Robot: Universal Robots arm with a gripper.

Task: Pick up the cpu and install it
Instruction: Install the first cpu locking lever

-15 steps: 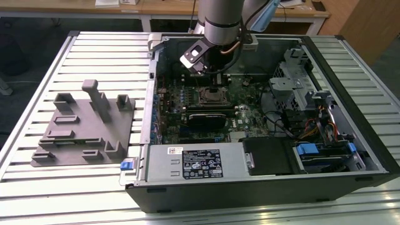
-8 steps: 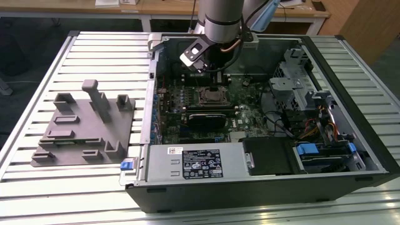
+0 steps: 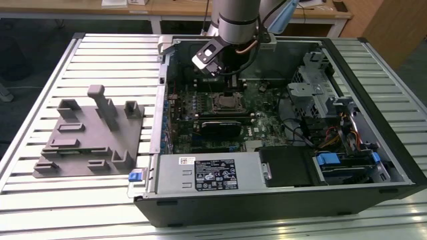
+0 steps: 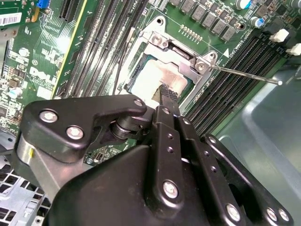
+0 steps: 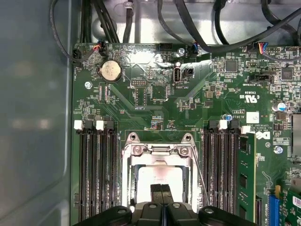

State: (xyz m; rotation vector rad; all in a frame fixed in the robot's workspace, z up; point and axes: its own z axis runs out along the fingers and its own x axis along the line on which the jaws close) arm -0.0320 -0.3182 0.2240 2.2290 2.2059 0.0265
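**Fingers (image 5: pixel 156 193) pressed together over the small flat silvery cpu (image 5: pixel 143 183)**

The black gripper (image 5: pixel 162 192) hangs above the square metal-framed socket (image 5: pixel 157 150), where the cpu lies. Its tips hide part of the chip; whether they touch, I cannot tell. In the exterior view a grey plastic fixture (image 3: pixel 87 132) lies at nine o'clock from the black computer case (image 3: pixel 267 212).

A robotics lab or workshop. An open PC case (image 3: pixel 267 205) lies on a slatted metal bench (image 3: pixel 107 55) beside a grey fixture (image 3: pixel 87 145). Desks (image 3: pixel 180 7) stand behind.
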